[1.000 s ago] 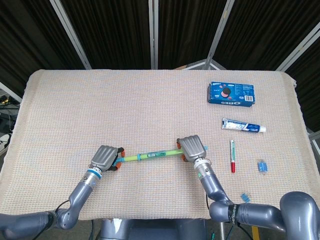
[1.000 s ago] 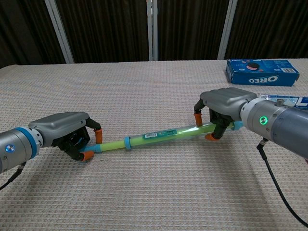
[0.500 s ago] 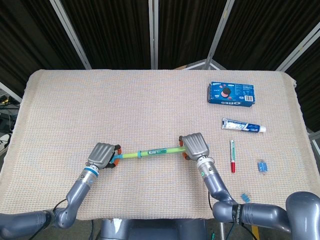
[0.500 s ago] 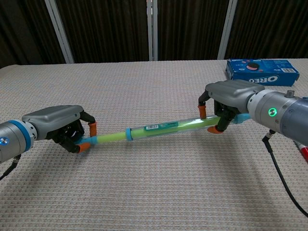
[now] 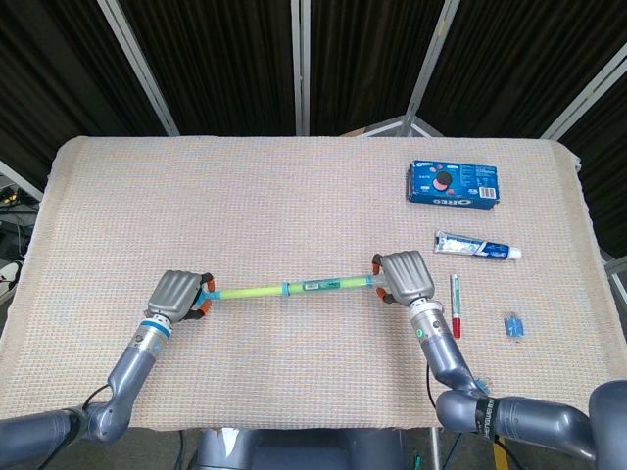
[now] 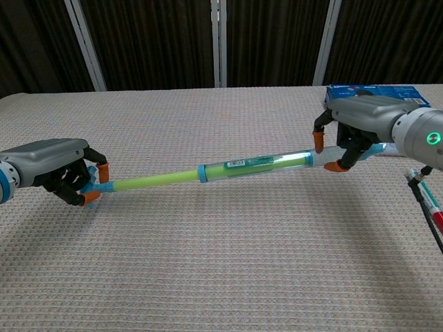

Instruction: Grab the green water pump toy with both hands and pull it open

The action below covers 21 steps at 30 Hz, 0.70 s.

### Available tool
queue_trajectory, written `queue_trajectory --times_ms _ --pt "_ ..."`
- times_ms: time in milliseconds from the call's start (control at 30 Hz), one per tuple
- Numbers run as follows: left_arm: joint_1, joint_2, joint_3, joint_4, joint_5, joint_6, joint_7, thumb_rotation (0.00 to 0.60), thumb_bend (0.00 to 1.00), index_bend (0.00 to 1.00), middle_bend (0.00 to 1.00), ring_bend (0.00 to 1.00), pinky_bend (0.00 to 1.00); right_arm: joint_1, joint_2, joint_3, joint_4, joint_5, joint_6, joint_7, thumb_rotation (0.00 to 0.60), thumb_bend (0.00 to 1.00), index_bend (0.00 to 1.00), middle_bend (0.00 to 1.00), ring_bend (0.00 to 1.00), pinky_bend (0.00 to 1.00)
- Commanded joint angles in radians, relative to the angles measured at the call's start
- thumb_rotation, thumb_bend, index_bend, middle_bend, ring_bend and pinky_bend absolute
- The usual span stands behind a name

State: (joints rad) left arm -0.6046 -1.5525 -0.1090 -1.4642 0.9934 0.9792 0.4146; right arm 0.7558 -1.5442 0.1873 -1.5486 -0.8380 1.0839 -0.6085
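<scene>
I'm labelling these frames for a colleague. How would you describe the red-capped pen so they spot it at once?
On the table's right side, below the Oreo box and toothpaste tube, the pen lies beside the right hand. It is the only thin white stick with a red end.

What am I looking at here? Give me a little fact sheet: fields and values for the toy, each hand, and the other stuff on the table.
toy: green water pump toy, thin rod drawn out of its clear barrel, held just above the table
left hand: left hand grips the rod's end
right hand: right hand grips the barrel's end
cookies: blue Oreo box, far right
toothpaste: toothpaste tube, below the box
pen: red-tipped marker, beside the right hand
small items: blue clip, near the right edge
</scene>
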Motion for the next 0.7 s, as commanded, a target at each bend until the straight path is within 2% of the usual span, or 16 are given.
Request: queue_trajectory --times_ms 33,333,700 --pt "0.008 0.014 0.006 0.012 0.004 -0.007 -0.020 0.600 0.50 0.74 0.83 0.77 0.98 -0.017 0.030 0.000 -0.007 -0.016 -0.001 0.031 0.600 0.45 0.75 1.00 1.00 1.00" --pt "0.032 0.032 0.019 0.083 0.010 -0.031 -0.093 0.600 0.50 0.74 0.83 0.77 0.98 -0.054 0.101 -0.004 -0.019 -0.040 0.003 0.085 0.600 0.45 0.75 1.00 1.00 1.00" --pt "0.044 0.047 0.020 0.111 0.026 -0.039 -0.130 0.600 0.51 0.74 0.83 0.77 0.98 -0.071 0.143 -0.003 -0.031 -0.049 0.006 0.103 0.600 0.45 0.75 1.00 1.00 1.00"
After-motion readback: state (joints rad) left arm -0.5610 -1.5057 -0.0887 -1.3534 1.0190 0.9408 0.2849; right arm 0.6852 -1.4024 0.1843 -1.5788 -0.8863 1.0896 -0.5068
